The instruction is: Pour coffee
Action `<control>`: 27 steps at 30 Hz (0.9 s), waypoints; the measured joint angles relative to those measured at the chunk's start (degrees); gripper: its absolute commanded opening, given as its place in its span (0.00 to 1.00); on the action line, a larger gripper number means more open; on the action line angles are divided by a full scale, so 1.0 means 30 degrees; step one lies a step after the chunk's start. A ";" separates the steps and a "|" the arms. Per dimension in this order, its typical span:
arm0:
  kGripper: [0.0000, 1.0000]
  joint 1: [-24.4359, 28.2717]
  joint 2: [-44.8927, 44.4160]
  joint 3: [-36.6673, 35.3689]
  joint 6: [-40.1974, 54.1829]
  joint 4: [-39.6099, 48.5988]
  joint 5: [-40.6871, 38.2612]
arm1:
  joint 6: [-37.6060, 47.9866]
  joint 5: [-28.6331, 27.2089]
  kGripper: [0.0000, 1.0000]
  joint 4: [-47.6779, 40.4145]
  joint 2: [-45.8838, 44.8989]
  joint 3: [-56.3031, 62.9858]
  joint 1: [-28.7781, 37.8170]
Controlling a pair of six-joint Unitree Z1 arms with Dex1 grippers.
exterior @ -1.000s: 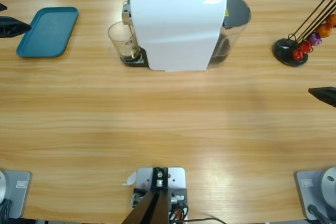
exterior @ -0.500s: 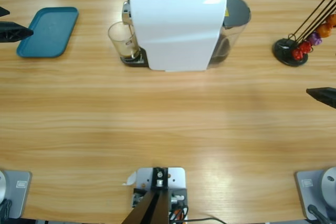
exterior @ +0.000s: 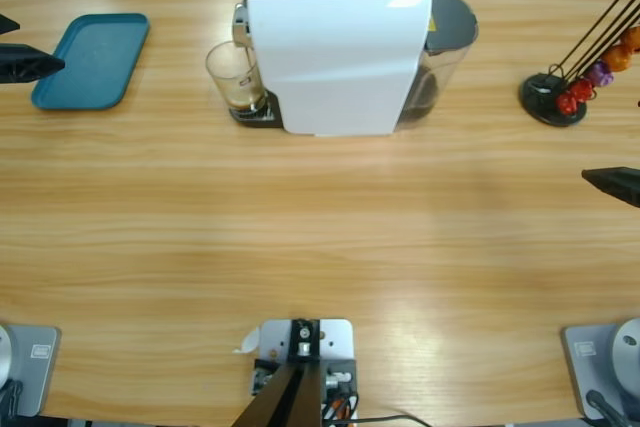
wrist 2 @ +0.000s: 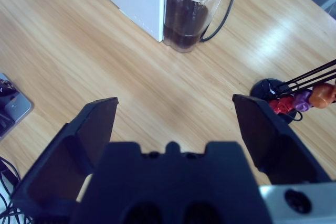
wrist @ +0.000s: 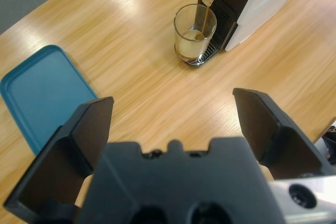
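Wooden bench: the coffee was streaming into a clear glass under my machine's spout. Left end effector and right end effector both hung spread and empty. I judged the glass light, slick and fragile; grip mid-wall.

Lab-style test bench, long wooden table, white coffee machine, capsule rack, rig wiring
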 measured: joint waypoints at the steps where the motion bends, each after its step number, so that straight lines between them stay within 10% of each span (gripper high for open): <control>1: 1.00 -0.0022 0.0000 0.0058 0.0000 0.0000 -0.0054 | 0.0000 0.0000 0.99 0.0000 0.0057 -0.0001 0.0000; 27: 1.00 -0.0323 0.0037 0.0554 0.0384 0.0000 -0.0563 | 0.0000 0.0000 0.99 0.0000 0.0499 -0.0005 0.0000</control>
